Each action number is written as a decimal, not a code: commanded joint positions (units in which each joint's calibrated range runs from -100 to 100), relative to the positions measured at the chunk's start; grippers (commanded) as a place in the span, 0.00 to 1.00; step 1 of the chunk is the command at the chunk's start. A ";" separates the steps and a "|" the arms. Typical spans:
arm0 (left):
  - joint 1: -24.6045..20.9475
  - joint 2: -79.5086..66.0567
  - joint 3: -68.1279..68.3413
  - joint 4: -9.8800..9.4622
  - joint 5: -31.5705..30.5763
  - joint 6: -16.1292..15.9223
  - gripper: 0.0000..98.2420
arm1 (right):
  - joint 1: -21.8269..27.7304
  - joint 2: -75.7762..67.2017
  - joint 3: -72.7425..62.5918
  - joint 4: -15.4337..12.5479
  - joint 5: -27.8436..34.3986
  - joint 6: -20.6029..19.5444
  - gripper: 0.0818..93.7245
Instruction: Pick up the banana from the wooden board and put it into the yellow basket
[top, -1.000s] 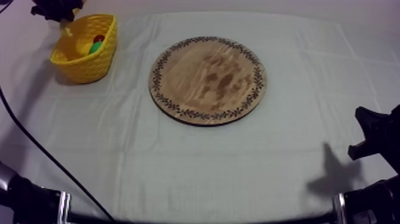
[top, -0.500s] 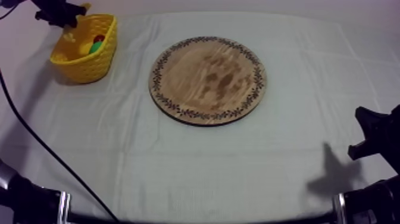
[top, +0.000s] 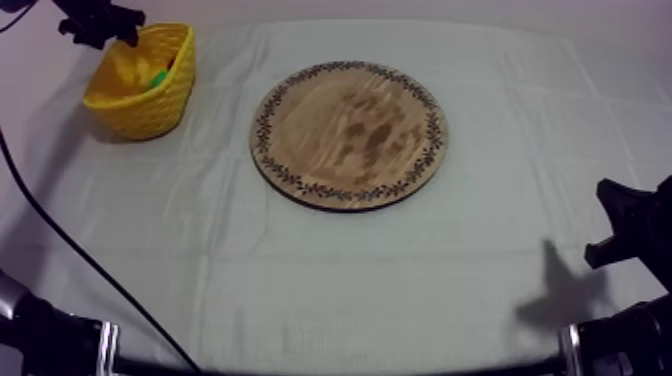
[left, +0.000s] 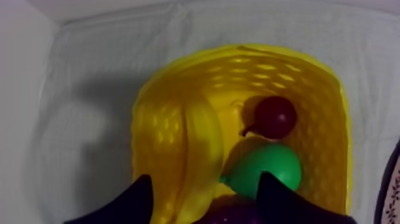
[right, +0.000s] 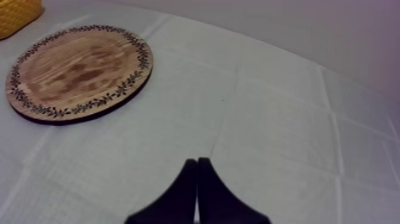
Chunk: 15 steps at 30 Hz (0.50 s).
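Right under the left claw, spread wide and empty, the banana lies in the yellow basket; looks like light, stiff, kinda slick plastic; mid-curve across the narrow width seems the safest pinch.

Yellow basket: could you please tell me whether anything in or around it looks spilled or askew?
Nothing stands out. The yellow basket sits upright on the cloth, with the banana, pear and small red fruit inside it.
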 joint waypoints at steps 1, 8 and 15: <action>0.05 -0.36 0.20 0.01 0.07 0.02 0.69 | 0.00 0.00 -0.03 0.00 0.01 -0.01 0.00; 0.21 -3.27 1.55 -0.16 0.02 0.04 0.69 | 0.00 0.00 -0.03 0.00 0.01 -0.01 0.00; 0.16 -10.53 3.62 0.04 -2.32 0.34 0.56 | 0.00 0.00 -0.03 0.00 0.01 -0.01 0.00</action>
